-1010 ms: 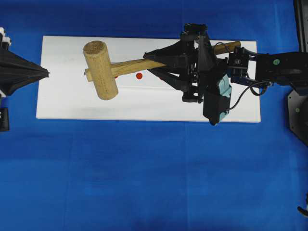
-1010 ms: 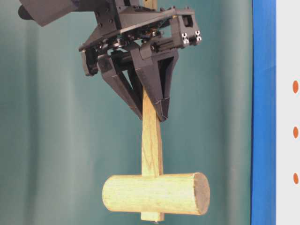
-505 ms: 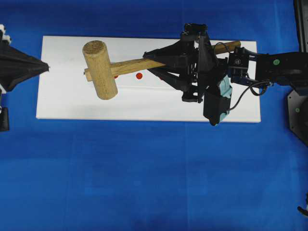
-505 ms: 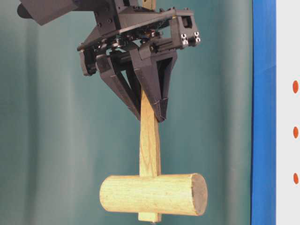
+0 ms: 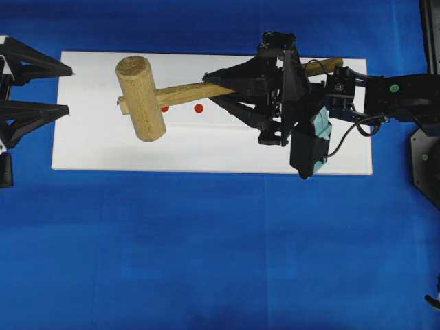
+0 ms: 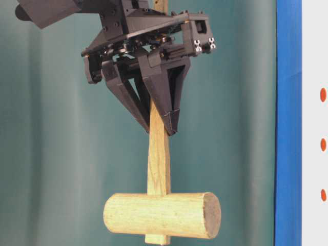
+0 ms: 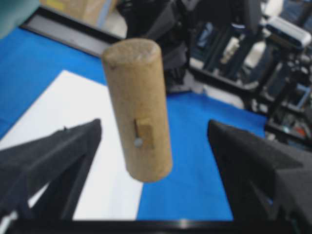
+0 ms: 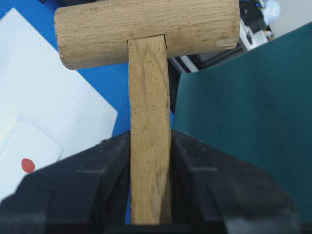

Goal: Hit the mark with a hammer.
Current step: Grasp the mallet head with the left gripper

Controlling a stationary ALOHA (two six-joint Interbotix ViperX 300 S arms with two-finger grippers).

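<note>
Overhead view: the black right gripper (image 5: 218,85) is clamped on the flat handle of the light-brown wooden mallet with a thick cylindrical head, the hammer (image 5: 140,98); the handle runs back through the fingers and its end pokes out behind the wrist; the head lies beyond the fingertips, away from the right arm, above the flat white rectangular board (image 5: 89,148) on the blue table cover (image 5: 206,254); two small red round marks (image 5: 199,108) sit on the board just beside the handle, between the head and the fingertips; past the head, at the board's far end, the black left gripper (image 5: 67,89) has its two fingers spread wide, nothing between them.

Table-level view: the right gripper (image 6: 159,122) grips the handle partway along; the hammer (image 6: 162,214) hangs beyond the tips against a dark green backdrop (image 6: 51,154), apart from the board (image 6: 315,154) with its red marks at the side.

Left wrist view: the left gripper's fingers (image 7: 53,156) stand far apart; the hammer head (image 7: 137,108) floats ahead of them, between the two, touching neither; the handle's end shows through its side.

Right wrist view: both jaws press the handle's flat faces; the head (image 8: 146,30) crosses just past them; one red mark (image 8: 28,165) lies on the board beside the gripper.
</note>
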